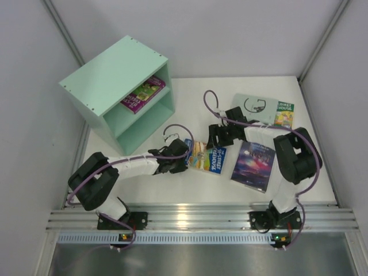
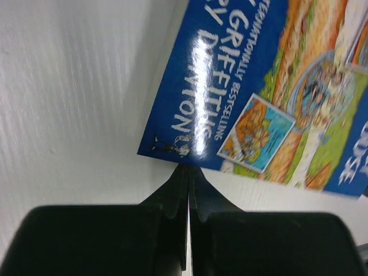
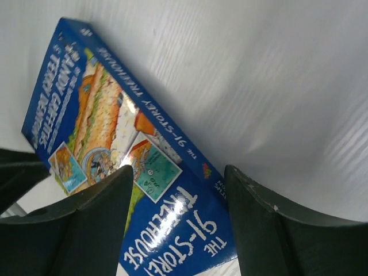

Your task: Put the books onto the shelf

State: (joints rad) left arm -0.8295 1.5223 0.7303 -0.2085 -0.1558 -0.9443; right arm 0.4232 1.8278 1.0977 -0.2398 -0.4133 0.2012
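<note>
Lying on the white worktop (image 1: 190,190) between the two arms: blue-yellow book (image 1: 205,156), cover up, title readable in the right wrist view.

Left gripper (image 2: 188,168): clenched, fingers pressed together with only a hairline between them. Tips meet the book's near edge, by a lower corner of the cover. Cannot tell whether they pinch any of the cover or only touch it.

Right gripper (image 3: 179,172): released, jaws well apart, hanging over the far side of the same book. Cover and spine show in the gap between the fingers; nothing is grasped.

Shelf (image 1: 103,80): back-left of the worktop, turned at an angle, openings towards the arms. Magenta-green book (image 1: 142,93) lies in the upper compartment on the dividing board, wholly inside the front edge.

Galaxy book (image 1: 253,164): flat on the worktop just to the right of the blue-yellow book, beside the right arm.

Green book (image 1: 264,106): flat at the back right, partly covered by the right arm's cable and links.
</note>
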